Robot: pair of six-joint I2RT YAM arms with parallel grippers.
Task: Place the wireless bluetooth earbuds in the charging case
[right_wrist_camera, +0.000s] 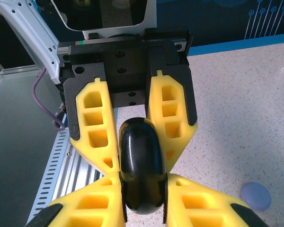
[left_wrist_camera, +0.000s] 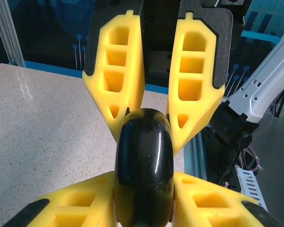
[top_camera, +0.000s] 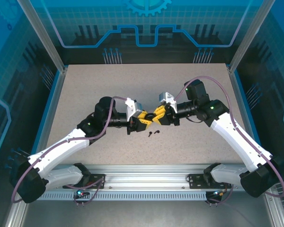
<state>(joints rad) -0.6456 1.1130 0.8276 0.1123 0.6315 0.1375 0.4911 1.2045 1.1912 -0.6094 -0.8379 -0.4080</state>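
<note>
Inside blue panels point(top_camera: 146, 28), over a speckled beige table point(top_camera: 85, 94). At the middle of the surface, left gripper point(top_camera: 142, 120) pinching one end of a glossy black charging case point(left_wrist_camera: 144, 151), right gripper point(top_camera: 158, 114) pinching the opposite end, yellow fingers of both pressed flat to its rounded flanks, tips almost meeting. Looks shut, with a fine seam across the shell near the left fingers; no telling from here about any parting of the lid. Appears held clear of the surface. Just beside the grippers, toward the near edge, two tiny black earbuds point(top_camera: 154, 133) lying loose on the table, apart from the case and not yet inside it. Farther out, beside the right gripper, a lavender disc point(right_wrist_camera: 255, 196) resting flat, probably another case. Likely step in hand: prying the lid up while bracing the base. Hazards from here: smooth curved shell squirting out of one pinch under uneven pull, then dropping onto the earbuds and scattering them; crowded fingertips knocking together; twisting instead of hinging, straining the lid; pinching across the seam, thereby clamping the case shut against any pull.
</note>
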